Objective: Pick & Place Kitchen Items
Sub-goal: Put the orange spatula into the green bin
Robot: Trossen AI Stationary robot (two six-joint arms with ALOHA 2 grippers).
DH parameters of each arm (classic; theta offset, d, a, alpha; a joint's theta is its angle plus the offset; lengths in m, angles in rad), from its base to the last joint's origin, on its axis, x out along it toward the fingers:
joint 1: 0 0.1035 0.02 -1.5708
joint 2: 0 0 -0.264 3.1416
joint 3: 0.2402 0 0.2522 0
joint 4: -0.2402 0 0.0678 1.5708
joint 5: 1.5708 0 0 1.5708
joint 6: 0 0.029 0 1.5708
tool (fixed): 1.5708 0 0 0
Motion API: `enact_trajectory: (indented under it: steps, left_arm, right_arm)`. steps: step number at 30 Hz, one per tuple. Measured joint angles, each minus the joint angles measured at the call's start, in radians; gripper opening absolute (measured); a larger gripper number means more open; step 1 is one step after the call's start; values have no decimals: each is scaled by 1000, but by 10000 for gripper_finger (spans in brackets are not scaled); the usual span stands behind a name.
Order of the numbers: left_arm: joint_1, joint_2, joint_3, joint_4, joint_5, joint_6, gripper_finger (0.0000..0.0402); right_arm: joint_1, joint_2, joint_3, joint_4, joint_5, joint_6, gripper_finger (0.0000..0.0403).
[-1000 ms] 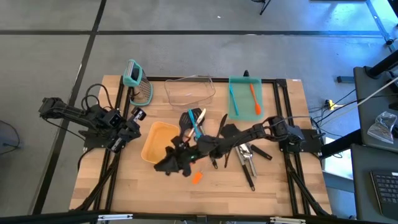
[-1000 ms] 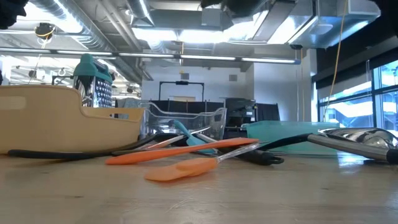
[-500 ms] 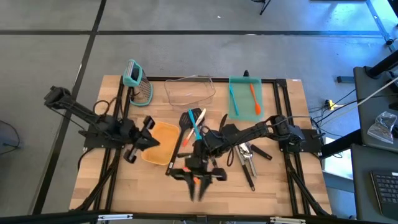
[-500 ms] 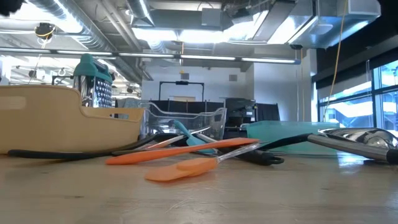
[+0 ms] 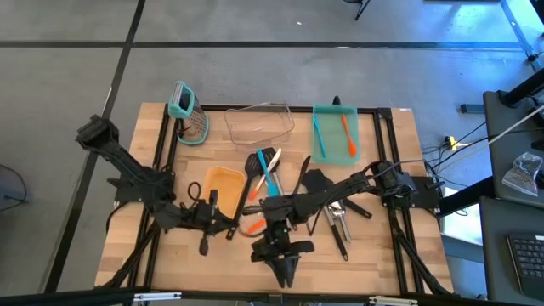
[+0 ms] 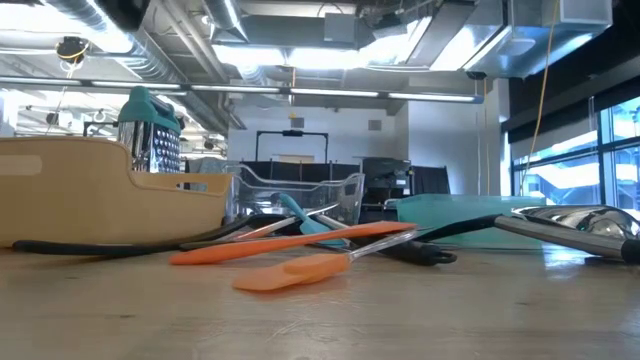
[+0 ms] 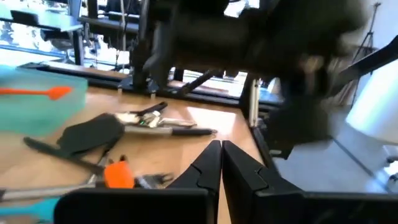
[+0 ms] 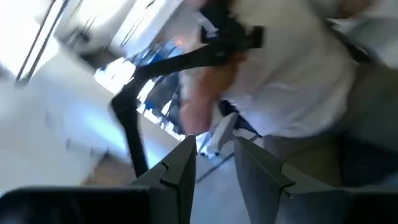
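The kitchen items lie in a loose pile mid-table: a black slotted turner (image 5: 255, 161), a teal spatula (image 5: 269, 177), an orange spatula (image 6: 295, 270) flat on the wood, and silver metal pieces (image 5: 336, 214). My left gripper (image 7: 221, 158) is shut and holds nothing; it points level over the table beside the tan bowl (image 5: 219, 183), toward the pile. My right gripper (image 8: 214, 155) hangs above the near part of the table (image 5: 285, 270), pointing at the near edge. It is open, with nothing between its fingers.
A teal tray (image 5: 334, 134) holding a teal and an orange spatula sits at the far right. A clear container (image 5: 259, 123) and a teal-handled grater (image 5: 189, 115) stand at the back. A person shows beyond the near edge in the right wrist view.
My left gripper has swung from the table's left edge toward the middle and the near edge, sinking a little and turning to face the pile. My right gripper has turned from pointing left by the tan bowl to pointing at the near edge, shifting that way. The utensils have stayed put.
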Motion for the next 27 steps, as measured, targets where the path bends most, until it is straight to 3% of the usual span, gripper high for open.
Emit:
enact_trajectory:
  steps: [7,11,13,15,18,22,25,27]
  left_arm:
    - [-67,22,68,5,79,72,16]
    - [-137,13,68,-1,11,89,15]
    - [-166,13,68,-3,-23,79,16]
    - [-188,14,68,-3,-63,69,15]
    - [-196,24,67,-20,-124,35,16]
    - [-134,56,67,-28,-160,4,16]
    - [-44,87,66,-29,-149,-68,16]
    - [26,108,66,-28,-73,-96,16]
  right_arm:
    - [-31,-7,95,-358,308,-66,112]
    - [-2,-62,164,-589,395,-278,112]
    - [17,-108,196,-777,498,-423,112]
    - [39,-156,222,-1022,667,-555,112]
    - [78,-201,241,-1346,1034,-621,112]
    - [145,-241,244,-1611,1498,-538,112]
    - [187,-241,239,-1765,1763,-459,112]
    - [206,-241,222,-1864,1905,-409,112]
